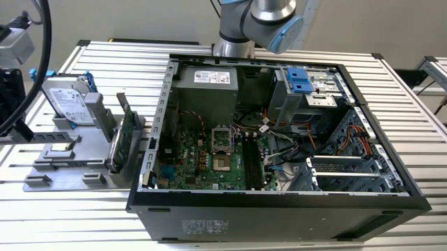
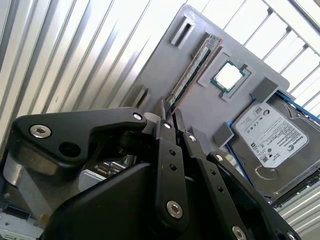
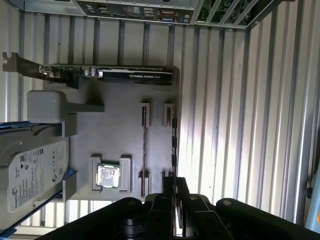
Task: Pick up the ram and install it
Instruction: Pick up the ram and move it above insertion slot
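Note:
One ram [image 2: 192,70] is a thin dark stick standing on edge in a slot of the grey fixture plate [image 2: 150,75], beside a small square processor chip [image 2: 229,76]. In the first wrist view this ram [image 3: 145,147] runs between two small holders on the plate [image 3: 115,130]. My gripper [image 2: 170,111] hovers over the ram's near end, its black fingers drawn close together with another ram stick held between them. In the first wrist view the gripper [image 3: 175,181] sits a little to one side of the resting ram's line. The held ram is out of its slot.
The fixture [image 1: 63,157] lies at the exterior view's left, holding a silver hard drive [image 1: 66,102] and an upright green expansion card [image 1: 122,141]. The open computer case [image 1: 279,209] stands to its right, with long memory slots [image 1: 252,162] on the motherboard.

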`<state>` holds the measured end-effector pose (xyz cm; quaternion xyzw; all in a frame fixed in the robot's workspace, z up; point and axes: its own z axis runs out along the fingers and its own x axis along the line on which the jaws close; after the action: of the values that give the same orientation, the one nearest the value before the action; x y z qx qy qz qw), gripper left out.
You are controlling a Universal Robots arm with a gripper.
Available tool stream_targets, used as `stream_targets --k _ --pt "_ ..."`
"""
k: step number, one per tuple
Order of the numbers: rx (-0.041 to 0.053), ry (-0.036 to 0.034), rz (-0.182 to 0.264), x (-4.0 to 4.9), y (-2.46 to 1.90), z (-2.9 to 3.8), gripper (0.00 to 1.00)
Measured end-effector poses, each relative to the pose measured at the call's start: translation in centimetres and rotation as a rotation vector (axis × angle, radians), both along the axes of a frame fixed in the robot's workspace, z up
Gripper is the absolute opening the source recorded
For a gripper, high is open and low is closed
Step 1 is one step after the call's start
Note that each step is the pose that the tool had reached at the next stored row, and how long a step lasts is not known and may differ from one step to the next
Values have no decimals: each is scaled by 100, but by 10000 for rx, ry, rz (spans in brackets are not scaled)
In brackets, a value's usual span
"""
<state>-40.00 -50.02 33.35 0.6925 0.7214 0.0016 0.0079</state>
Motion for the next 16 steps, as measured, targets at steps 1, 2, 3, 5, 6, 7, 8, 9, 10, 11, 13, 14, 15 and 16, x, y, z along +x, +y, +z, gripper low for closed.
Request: stream_targets --k 1,2,3,5,6,7,8,9,10,11,13,14,15,16 --pt "0 0 0 0 0 4 0" --pt "0 0 0 0 0 9 0" --pt "0 0 0 0 0 13 0" --pt "-1 1 0 0 0 21 0" --pt "0 1 0 0 0 25 0" --pt "0 0 0 0 0 28 0" --pt "0 0 0 0 0 32 0" --pt "0 -1 0 0 0 34 0" --pt "0 0 0 0 0 38 0" --pt "0 0 0 0 0 41 0" --pt "0 0 0 0 0 47 0" --pt "0 1 0 0 0 50 0" --pt "-1 1 0 0 0 53 0" --pt "-1 1 0 0 0 56 0"
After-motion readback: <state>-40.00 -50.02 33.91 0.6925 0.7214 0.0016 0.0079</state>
